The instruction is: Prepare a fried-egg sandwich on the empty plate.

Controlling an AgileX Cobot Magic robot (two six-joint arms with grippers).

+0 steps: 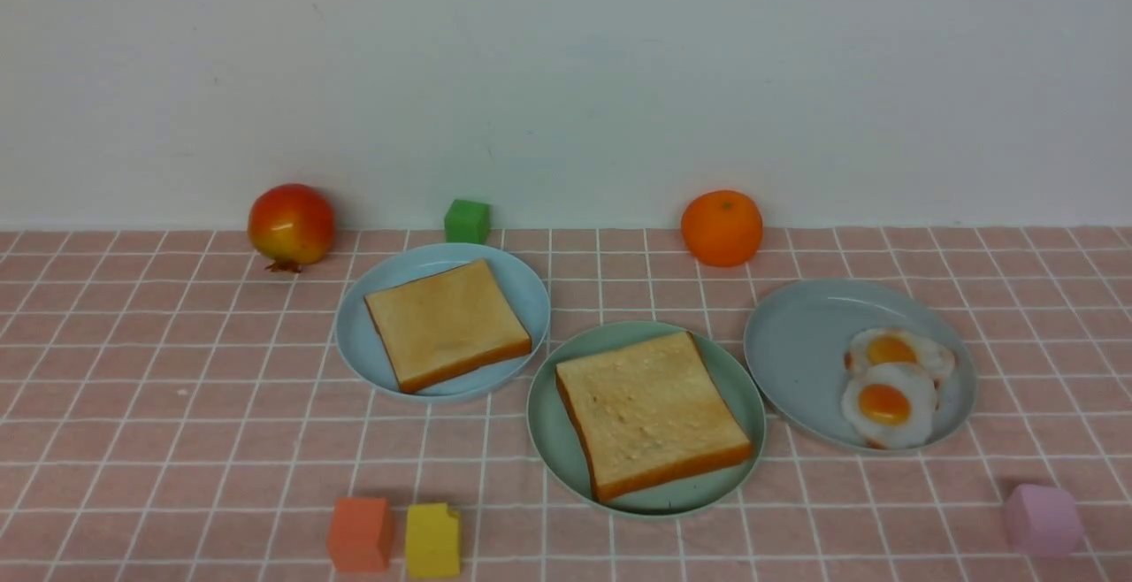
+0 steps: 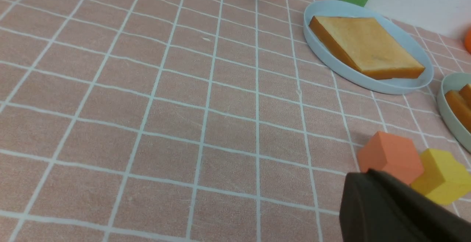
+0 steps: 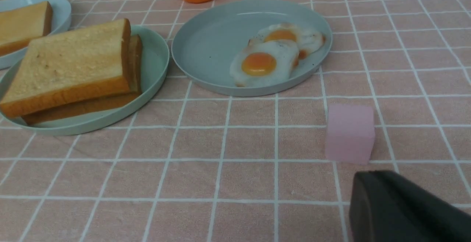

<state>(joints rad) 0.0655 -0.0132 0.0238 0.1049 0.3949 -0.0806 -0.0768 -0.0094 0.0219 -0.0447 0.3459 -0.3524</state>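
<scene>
Two toast slices are lying stacked on the mint-green plate in the middle of the worktop, the upper slice sitting a little askew over the lower; whether an egg is lying between them I cannot tell. Two fried eggs are overlapping on the blue-grey plate just to the right. Another blue-grey plate at the left rear is carrying a single toast slice. The left pincer is hanging clenched and empty near the orange block and yellow block. The right pincer is hovering near the pink block, gripping nothing and apparently clenched.
</scene>
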